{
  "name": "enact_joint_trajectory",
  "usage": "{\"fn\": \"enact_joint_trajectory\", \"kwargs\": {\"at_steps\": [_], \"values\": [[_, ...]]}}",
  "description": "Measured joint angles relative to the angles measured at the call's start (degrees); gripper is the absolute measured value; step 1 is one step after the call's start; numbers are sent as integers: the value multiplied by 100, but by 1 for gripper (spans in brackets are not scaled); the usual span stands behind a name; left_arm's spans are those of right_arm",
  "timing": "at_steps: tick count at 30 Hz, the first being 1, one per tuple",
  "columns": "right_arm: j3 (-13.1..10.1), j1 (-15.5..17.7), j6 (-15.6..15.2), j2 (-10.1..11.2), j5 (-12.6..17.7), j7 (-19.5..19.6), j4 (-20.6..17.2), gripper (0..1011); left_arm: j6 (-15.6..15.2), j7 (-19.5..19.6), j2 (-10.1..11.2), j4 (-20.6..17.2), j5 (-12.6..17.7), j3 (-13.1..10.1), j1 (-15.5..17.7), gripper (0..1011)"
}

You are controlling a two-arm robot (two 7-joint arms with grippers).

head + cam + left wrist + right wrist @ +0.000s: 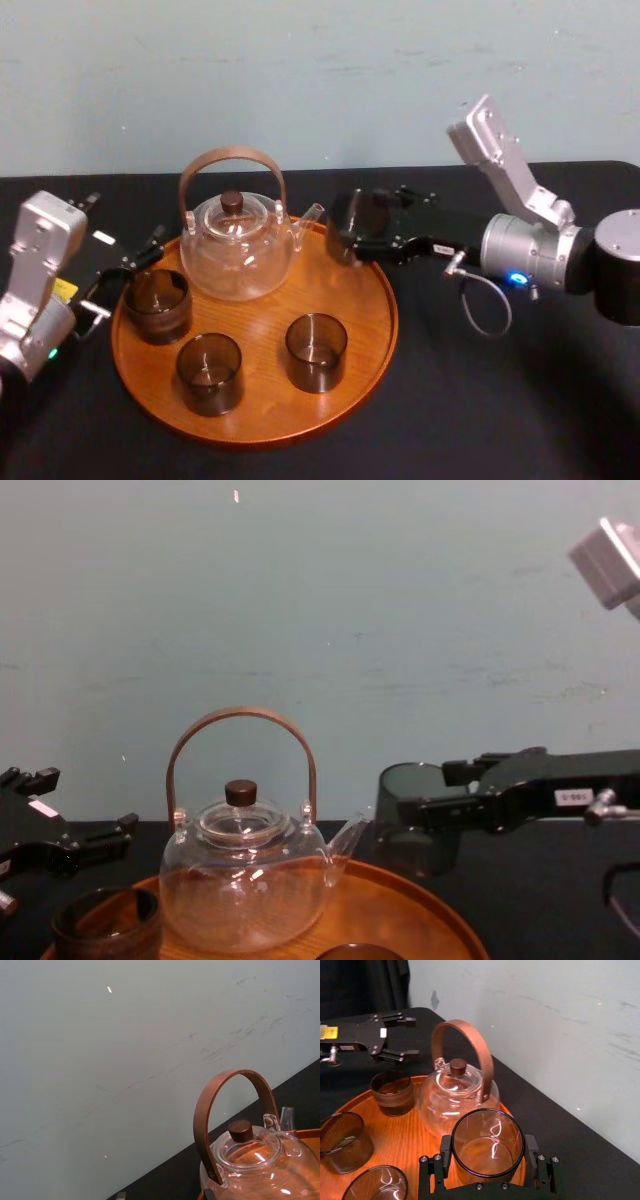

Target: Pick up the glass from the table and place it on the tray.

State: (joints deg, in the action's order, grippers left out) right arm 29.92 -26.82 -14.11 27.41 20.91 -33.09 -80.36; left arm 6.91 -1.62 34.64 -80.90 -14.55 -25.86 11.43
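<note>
The carry step is in hand: the right tool (pixel 365 230) is clenched on the smoked glass (pixel 345 213), gripping it by its sides, upright, at the tray's (pixel 262 405) back right rim, just beside the spout of the glass teapot (pixel 238 255). It looks clear of the black surface (pixel 500 400) and not yet set down.

The next move calls for bringing it inward over bare wood, away from the spout and the nearest of the three glasses (pixel 317 350) on the tray, then lowering it flat before letting go.

The left tool (pixel 125 278) waits at the tray's left edge, fingers spread and grasping nothing.

The right wrist view looks down into the held glass, with one finger on each side and orange wood below. The chest view gives the side profile instead: rim level, hanging right of the teapot.
</note>
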Motion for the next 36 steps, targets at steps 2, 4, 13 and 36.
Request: {"fn": "enact_joint_trajectory", "kwargs": {"at_steps": [2, 4, 13, 36], "values": [[51, -35, 10, -24, -4, -20, 42, 883, 0, 0, 0, 0, 0, 0, 0, 1001], [116, -81, 34, -62, -16, -45, 106, 882, 0, 0, 0, 0, 0, 0, 0, 1002], [320, -220, 142, -222, -90, -77, 452, 883, 0, 0, 0, 0, 0, 0, 0, 1002], [451, -355, 371, -506, -234, -119, 1181, 883, 0, 0, 0, 0, 0, 0, 0, 1002]]}}
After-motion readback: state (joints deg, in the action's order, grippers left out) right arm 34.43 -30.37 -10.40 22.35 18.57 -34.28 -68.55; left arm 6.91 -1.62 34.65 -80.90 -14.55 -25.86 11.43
